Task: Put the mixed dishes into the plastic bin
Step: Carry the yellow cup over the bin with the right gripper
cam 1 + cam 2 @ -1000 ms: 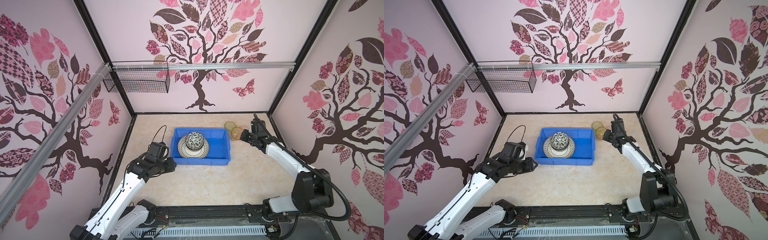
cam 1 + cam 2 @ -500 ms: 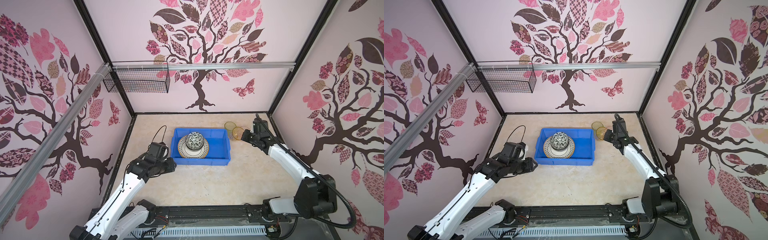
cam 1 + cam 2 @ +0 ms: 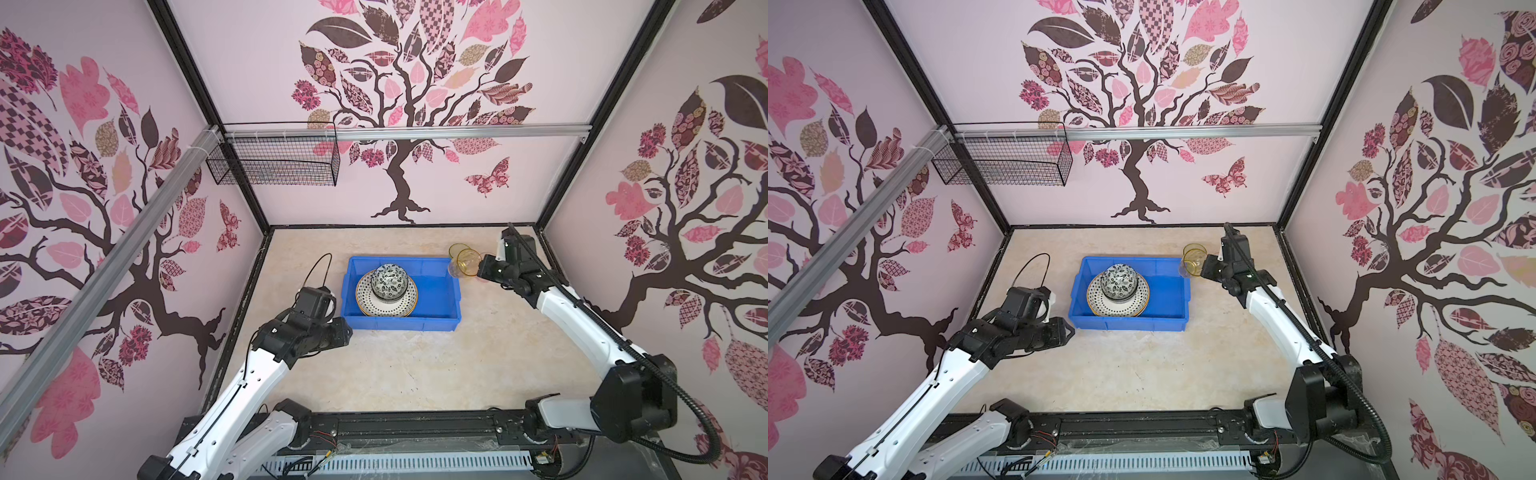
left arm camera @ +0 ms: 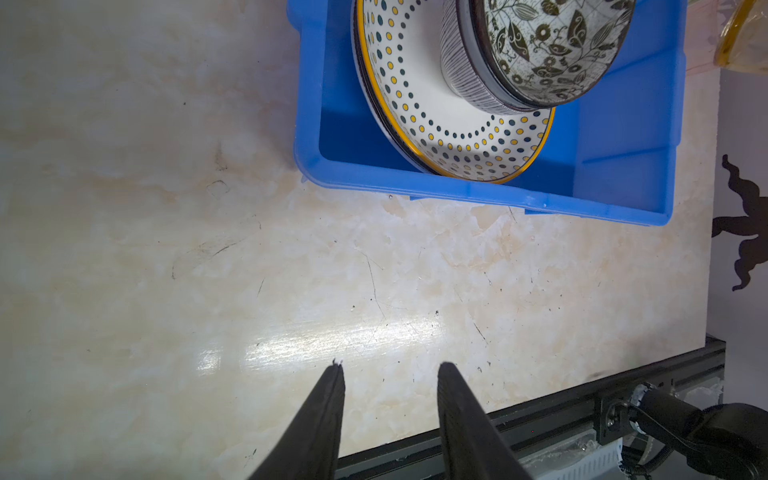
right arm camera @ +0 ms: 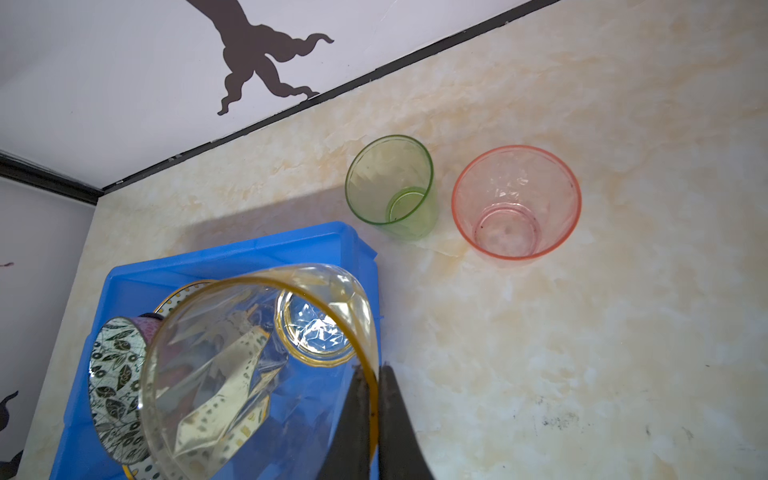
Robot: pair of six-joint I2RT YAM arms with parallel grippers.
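The right tool point(image 5: 372, 370) is pinching the rim of the yellow translucent cup point(image 5: 232, 374). Its jaws are pressing tight on the thin wall, and it is holding the cup tilted by the nearest corner of the blue plastic bin point(image 5: 232, 249). Ahead of this tool, the green cup point(image 5: 390, 187) and pink cup point(image 5: 515, 203) are standing upright side by side on the bench point(image 5: 623, 332). The left tool point(image 4: 390, 368) is hovering partly open and empty over bare bench. The bin is lying ahead of it, carrying the dotted plate point(image 4: 415, 116) with the leafy bowl point(image 4: 552, 45) uppermost.
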